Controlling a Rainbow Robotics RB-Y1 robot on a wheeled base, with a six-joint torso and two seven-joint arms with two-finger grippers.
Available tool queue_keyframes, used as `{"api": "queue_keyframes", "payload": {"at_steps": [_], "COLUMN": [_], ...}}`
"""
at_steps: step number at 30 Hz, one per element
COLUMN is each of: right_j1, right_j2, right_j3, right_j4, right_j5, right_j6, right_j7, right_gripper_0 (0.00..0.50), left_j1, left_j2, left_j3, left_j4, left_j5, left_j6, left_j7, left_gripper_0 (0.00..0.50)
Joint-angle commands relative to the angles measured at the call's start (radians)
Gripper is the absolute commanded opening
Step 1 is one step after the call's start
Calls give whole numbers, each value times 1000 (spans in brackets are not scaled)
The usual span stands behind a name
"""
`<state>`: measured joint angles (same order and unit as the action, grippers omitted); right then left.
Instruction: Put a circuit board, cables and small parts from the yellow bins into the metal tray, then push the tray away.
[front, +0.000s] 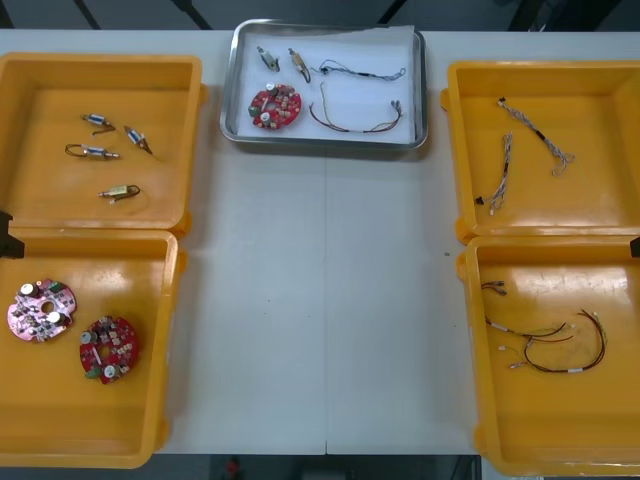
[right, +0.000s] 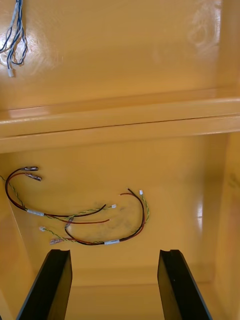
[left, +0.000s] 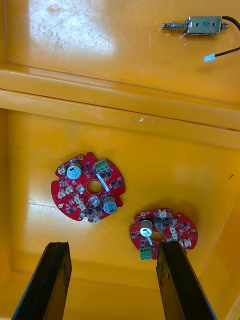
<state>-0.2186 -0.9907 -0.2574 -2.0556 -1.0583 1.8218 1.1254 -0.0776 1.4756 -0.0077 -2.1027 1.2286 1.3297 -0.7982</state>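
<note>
The tray (front: 228, 100) is sitting at the table's (front: 330, 300) far edge, holding a board (front: 274, 106), cables (front: 360, 74) and parts (front: 299, 63). The left gripper (left: 112, 247) is hovering open over binned boards (left: 90, 187) (two), the right gripper (right: 114, 254) open over binned cables (right: 75, 215).

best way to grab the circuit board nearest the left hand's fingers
Probably grip the circuit board across its round rim, coming straight down: it lies tilted on the yellow bin floor, components up, apart from the other board. The left hand is open beside it.
</note>
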Motion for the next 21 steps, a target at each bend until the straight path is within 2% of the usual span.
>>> {"api": "queue_keyframes", "payload": {"at_steps": [1,21], "right_j1": [12,12], "right_j2": [9,9], "right_j3": [-28,-28], "right_j4": [-26,-26], "right_j5": [-8,-8], "right_j6": [-9,-9], "right_j7": [-6,-6], "right_gripper_0": [500,500], "left_j1": [13,13], "left_j2": [-6,-6], "left_j3": [26,26], "left_j4": [-14,-14], "left_j5": [-9,-9], "left_j6": [-9,-9], "left_j7": [-55,-55], "left_gripper_0": [500,500]}}
